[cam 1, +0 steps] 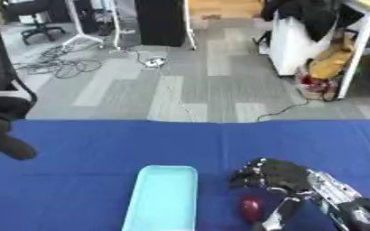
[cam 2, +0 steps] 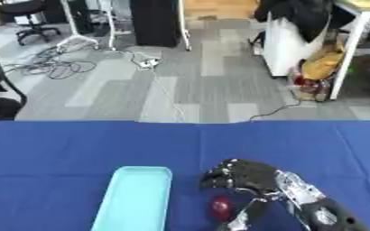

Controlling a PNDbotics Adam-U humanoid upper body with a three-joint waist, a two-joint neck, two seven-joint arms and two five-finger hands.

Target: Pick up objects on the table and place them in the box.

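A small red rounded object [cam 1: 251,208] lies on the blue table just right of a long light-blue box [cam 1: 163,198]. My right hand [cam 1: 283,175] comes in from the lower right and hangs over the red object. Its fingers [cam 1: 243,177] bend down behind the object and its thumb [cam 1: 276,215] reaches down along the object's right side. A gap shows between the fingers and the object, so the hand is open around it. A dark rounded shape at the left edge, over the table, looks like my left hand [cam 1: 5,143]. Nothing shows inside the visible part of the box.
The blue table [cam 2: 70,149] spans the whole width. Beyond its far edge is grey floor with cables, an office chair [cam 2: 30,18] and a white desk with bags [cam 2: 322,63] at the right.
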